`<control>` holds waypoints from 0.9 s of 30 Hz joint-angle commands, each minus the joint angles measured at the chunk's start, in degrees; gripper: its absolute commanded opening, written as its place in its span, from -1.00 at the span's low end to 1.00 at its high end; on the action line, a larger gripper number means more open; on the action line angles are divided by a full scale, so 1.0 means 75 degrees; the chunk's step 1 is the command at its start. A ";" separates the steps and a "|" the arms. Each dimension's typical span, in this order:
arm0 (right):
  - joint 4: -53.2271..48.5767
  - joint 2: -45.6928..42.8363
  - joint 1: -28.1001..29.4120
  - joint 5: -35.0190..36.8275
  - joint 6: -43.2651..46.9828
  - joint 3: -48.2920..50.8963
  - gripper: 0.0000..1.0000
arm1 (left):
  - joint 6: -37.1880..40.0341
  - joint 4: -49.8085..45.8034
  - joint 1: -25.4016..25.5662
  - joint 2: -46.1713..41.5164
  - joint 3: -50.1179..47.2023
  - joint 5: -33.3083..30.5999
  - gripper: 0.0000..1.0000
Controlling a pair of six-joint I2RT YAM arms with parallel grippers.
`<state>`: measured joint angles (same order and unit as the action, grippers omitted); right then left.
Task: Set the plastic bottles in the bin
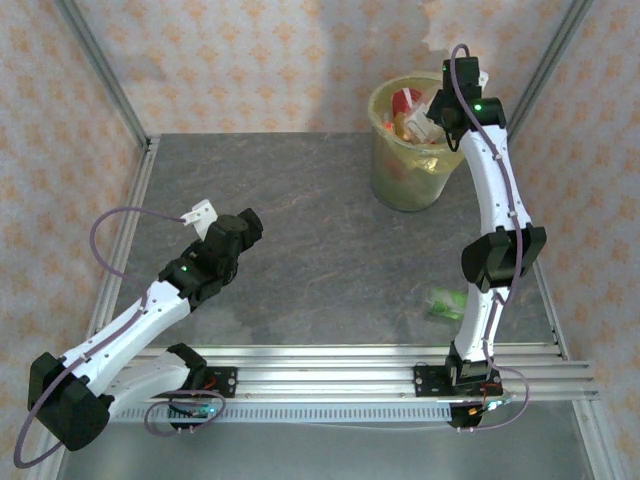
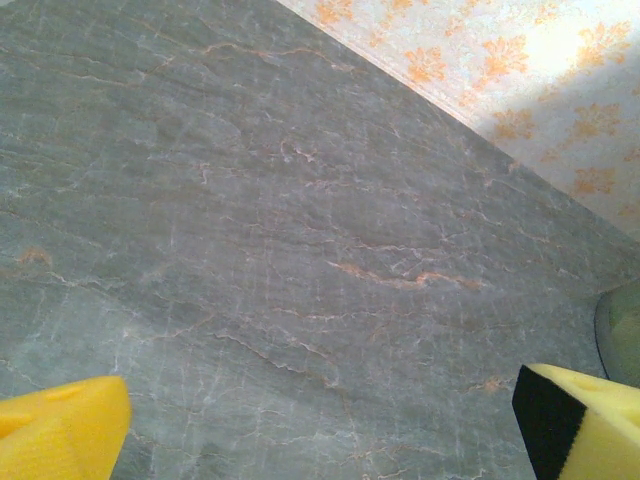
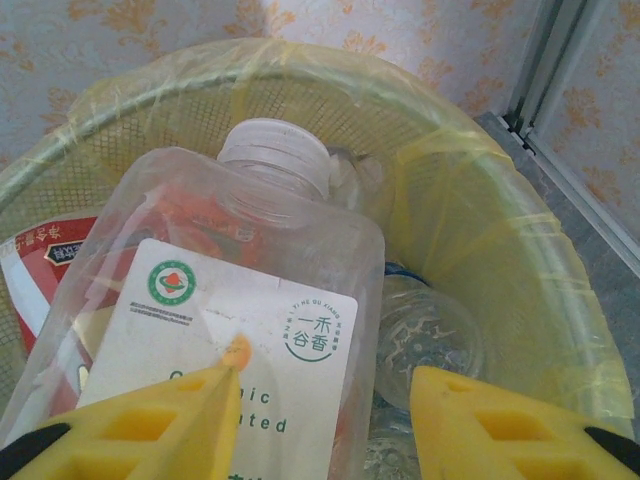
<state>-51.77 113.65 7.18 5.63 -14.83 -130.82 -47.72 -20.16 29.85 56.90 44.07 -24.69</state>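
My right gripper [image 1: 425,118] [image 3: 325,420] hangs over the pale yellow-green bin [image 1: 405,185] [image 3: 480,230] at the back right. Between its yellow fingers lies a clear square bottle with a white cap and white label [image 3: 250,250], resting on the pile inside the bin. The left finger touches the label; the right finger stands apart from the bottle, so the jaws are open. Another clear bottle [image 3: 425,335] and a red-labelled one [image 3: 40,265] lie in the bin. A green-labelled bottle [image 1: 447,302] lies on the table beside the right arm. My left gripper [image 1: 200,215] [image 2: 320,430] is open over bare table.
The grey marbled tabletop [image 1: 320,240] is walled by patterned panels and metal frame posts [image 1: 100,70]. An aluminium rail [image 1: 330,375] runs along the near edge under both arm bases. The bin's edge [image 2: 622,330] shows at the right of the left wrist view.
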 commanded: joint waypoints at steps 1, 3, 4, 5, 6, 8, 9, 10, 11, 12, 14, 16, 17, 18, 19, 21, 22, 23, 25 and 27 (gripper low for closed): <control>-0.0244 -0.0651 0.0093 0.0321 -0.0023 0.0044 0.01 | 0.0002 -0.0125 -0.0065 -0.0043 0.0010 -0.0334 1.00; -0.0290 -0.0897 0.0123 0.0541 -0.0023 0.0172 0.05 | 0.0018 -0.0101 -0.0064 -0.0020 0.0035 -0.0329 1.00; -0.0332 -0.1010 0.0162 0.0688 -0.0037 0.0233 0.08 | 0.0022 -0.0101 -0.0064 0.0003 0.0047 -0.0318 1.00; -0.0315 -0.1105 0.0164 0.0726 -0.0082 0.0366 0.10 | 0.0024 -0.0101 -0.0062 0.0006 0.0046 -0.0307 1.00; -0.0310 -0.1204 0.0168 0.0843 -0.0093 0.0517 0.13 | 0.0037 -0.0101 -0.0058 0.0017 0.0065 -0.0304 1.00; -0.0342 -0.1319 0.0213 0.1098 -0.0163 0.0728 0.15 | 0.0032 -0.0086 -0.0056 0.0018 0.0076 -0.0298 1.00; -0.0331 -0.1405 0.0238 0.1175 -0.0167 0.0840 0.16 | 0.0047 -0.0089 -0.0057 0.0018 0.0077 -0.0291 1.00; -0.0297 -0.1498 0.0278 0.1257 -0.0202 0.0995 0.17 | 0.0058 -0.0083 -0.0065 0.0018 0.0077 -0.0294 1.00; -0.0249 -0.1598 0.0291 0.1315 -0.0222 0.1140 0.19 | 0.0070 -0.0084 -0.0062 0.0029 0.0077 -0.0301 1.00; -0.0181 -0.1736 0.0318 0.1346 -0.0253 0.1333 0.20 | 0.0070 -0.0077 -0.0059 0.0037 0.0084 -0.0306 1.00; -0.0015 -0.2050 0.0364 0.1421 -0.0305 0.1783 0.24 | 0.0070 -0.0078 -0.0062 0.0047 0.0097 -0.0297 1.00; 0.0143 -0.2444 0.0409 0.1420 -0.0334 0.2323 0.29 | 0.0079 -0.0055 -0.0065 0.0064 0.0092 -0.0292 1.00; 0.0152 -0.2650 0.0430 0.1410 -0.0342 0.2548 0.32 | 0.0082 -0.0043 -0.0064 0.0068 0.0100 -0.0289 1.00; 0.0138 -0.2874 0.0459 0.1406 -0.0362 0.2806 0.35 | 0.0104 -0.0032 -0.0059 0.0088 0.0106 -0.0294 1.00; 0.0096 -0.3129 0.0500 0.1412 -0.0405 0.3083 0.39 | 0.0126 -0.0030 -0.0059 0.0100 0.0110 -0.0288 1.00; 0.0040 -0.3705 0.0573 0.1368 -0.0498 0.3729 0.47 | 0.0163 -0.0030 -0.0065 0.0105 0.0135 -0.0310 1.00; 0.0056 -0.4065 0.0618 0.1348 -0.0614 0.4173 0.52 | 0.0196 -0.0024 -0.0063 0.0102 0.0146 -0.0328 1.00; 0.0082 -0.4464 0.0647 0.1264 -0.0724 0.4657 0.58 | 0.0224 -0.0010 -0.0062 0.0112 0.0135 -0.0340 1.00; 0.0066 -0.5207 0.0672 0.1167 -0.1028 0.5569 0.67 | 0.0288 0.0038 -0.0064 0.0098 0.0124 -0.0340 1.00; -0.0059 -0.5947 0.0682 0.1064 -0.1418 0.6487 0.82 | 0.0367 0.0086 -0.0056 0.0099 0.0111 -0.0351 1.00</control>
<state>-50.57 75.18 12.14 13.45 -20.86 -88.05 -46.46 -20.08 29.85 57.54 44.07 -24.71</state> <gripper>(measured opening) 0.887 0.996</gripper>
